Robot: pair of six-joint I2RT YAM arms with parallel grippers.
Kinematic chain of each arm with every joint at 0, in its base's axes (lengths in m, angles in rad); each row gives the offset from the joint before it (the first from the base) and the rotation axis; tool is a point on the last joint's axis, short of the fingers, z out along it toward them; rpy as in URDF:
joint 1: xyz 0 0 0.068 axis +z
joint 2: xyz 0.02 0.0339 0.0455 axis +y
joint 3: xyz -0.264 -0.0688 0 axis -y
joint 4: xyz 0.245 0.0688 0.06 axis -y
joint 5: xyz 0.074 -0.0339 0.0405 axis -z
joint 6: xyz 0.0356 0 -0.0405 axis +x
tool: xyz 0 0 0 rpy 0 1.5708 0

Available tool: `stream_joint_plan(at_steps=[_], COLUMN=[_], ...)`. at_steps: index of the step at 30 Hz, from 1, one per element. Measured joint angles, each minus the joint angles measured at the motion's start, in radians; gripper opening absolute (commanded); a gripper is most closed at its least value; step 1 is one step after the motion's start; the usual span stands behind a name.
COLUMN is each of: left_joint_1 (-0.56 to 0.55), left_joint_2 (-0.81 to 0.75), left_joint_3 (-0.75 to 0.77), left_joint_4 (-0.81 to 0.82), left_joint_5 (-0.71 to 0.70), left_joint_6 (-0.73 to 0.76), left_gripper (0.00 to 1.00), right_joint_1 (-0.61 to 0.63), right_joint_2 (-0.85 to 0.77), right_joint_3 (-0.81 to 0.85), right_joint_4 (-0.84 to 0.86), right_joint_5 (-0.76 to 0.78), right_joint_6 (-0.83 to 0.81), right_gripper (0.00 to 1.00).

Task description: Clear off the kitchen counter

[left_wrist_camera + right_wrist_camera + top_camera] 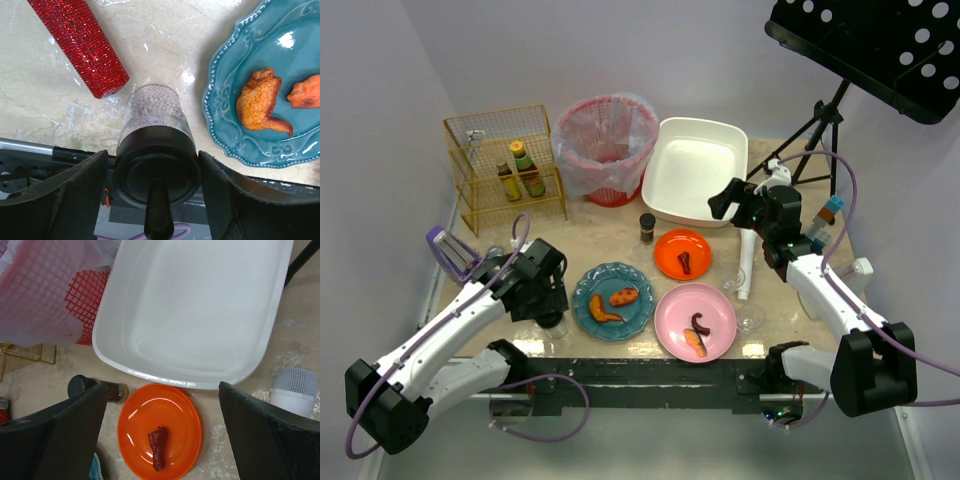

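The kitchen counter point(45, 110) looks like smooth marbled stone, the blue plate point(265, 55) glossy glazed, the red tube point(82, 47) glittery-rough.

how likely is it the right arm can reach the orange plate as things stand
Likely yes: the right gripper hangs open behind and to the right of the orange plate with nothing between them. The white tub and small jar only flank it.

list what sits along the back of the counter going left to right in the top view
yellow wire rack → red lined bin → white tub
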Motion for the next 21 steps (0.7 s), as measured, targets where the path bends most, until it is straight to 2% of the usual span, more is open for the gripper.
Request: stream_joint_plan(at_steps=[3,9,14,18,21], left_joint_1=[-0.01,-0.017,-0.017,-0.017,-0.018], left_joint_2=[0.007,0.012,0.011,0.014,0.051], left_joint_3=[-0.003,-0.01,-0.01,-0.002,0.074], left_joint_4=[0.006,0.01,0.01,0.008,-0.021], left_joint_5=[-0.001,-0.003,-0.004,-0.011,-0.044], left_joint_6=[-0.003,-0.003,-0.003,0.006,0.027], left_gripper=[0.72,0.56,0.31,0.0,0.0], right_joint_1=[0.0,0.0,0.0,0.0,0.0], right_joint_2=[0.0,0.0,0.0,0.0,0.0], right_joint_3=[0.0,0.0,0.0,0.0,0.0], right_joint_4=[0.0,0.0,0.001,0.003,0.003], right_joint_5=[0.0,0.0,0.0,0.0,0.0], right_joint_6=[0.0,0.0,0.002,0.004,0.004], right_gripper=[0.97,0.97,0.97,0.97,0.97])
